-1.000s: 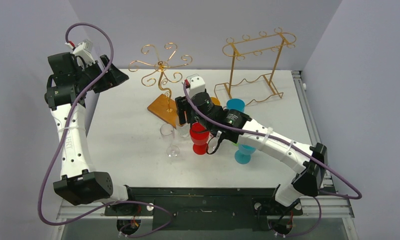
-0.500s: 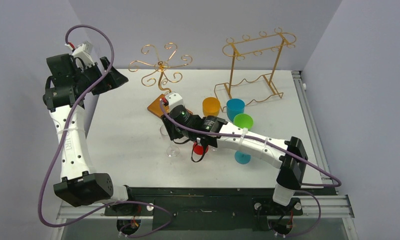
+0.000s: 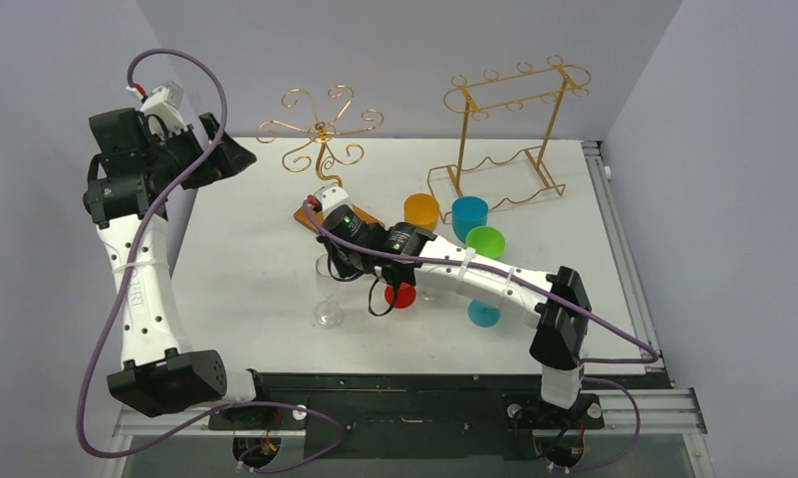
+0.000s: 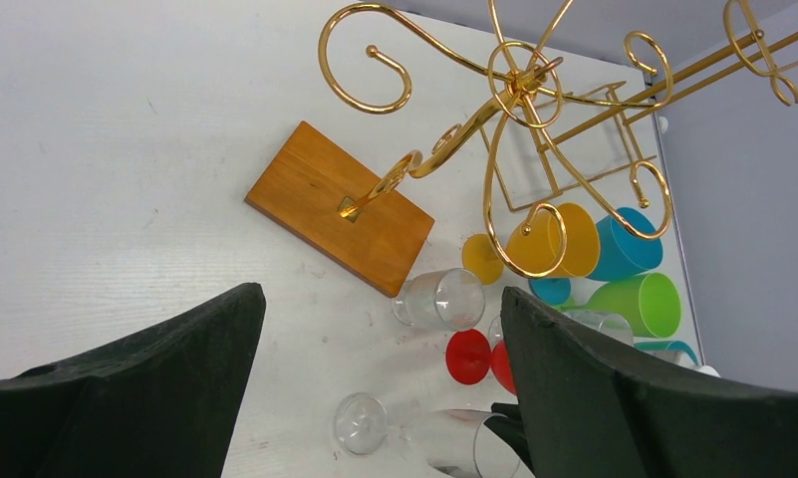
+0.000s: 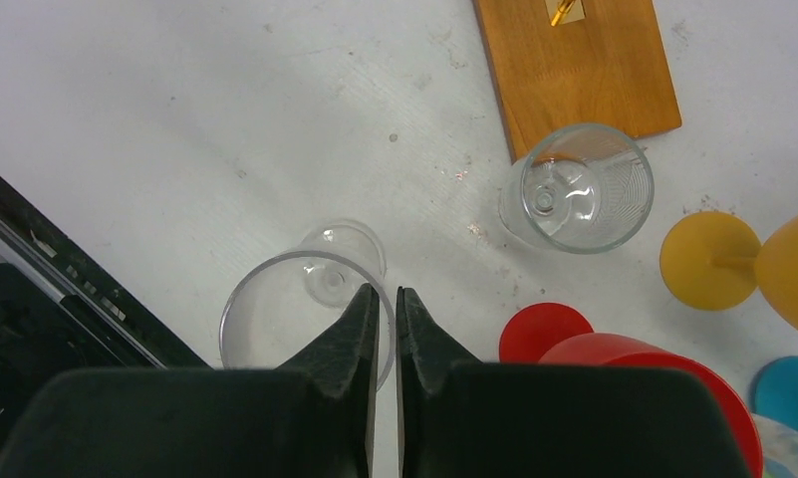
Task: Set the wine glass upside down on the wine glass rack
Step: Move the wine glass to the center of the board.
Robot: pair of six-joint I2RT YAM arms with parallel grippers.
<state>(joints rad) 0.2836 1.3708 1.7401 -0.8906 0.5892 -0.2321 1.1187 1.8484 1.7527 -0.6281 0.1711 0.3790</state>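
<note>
right fingers clenched on rim of the clear wine glass, lower centre in top view, glass tilted with foot toward frame bottom, over the white table. second clear glass just behind, beside the brown wooden base of the gold wire tree-shaped rack, upper centre. left fingers released, spread wide, upper left, near the rack's curls.

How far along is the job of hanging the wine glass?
Done: nothing yet; the wine glass rack carries no glass. In hand: the right gripper is shut on the rim of the clear wine glass, which is rim up. Remaining: lift it, turn it over, hang it on a rack arm.
</note>
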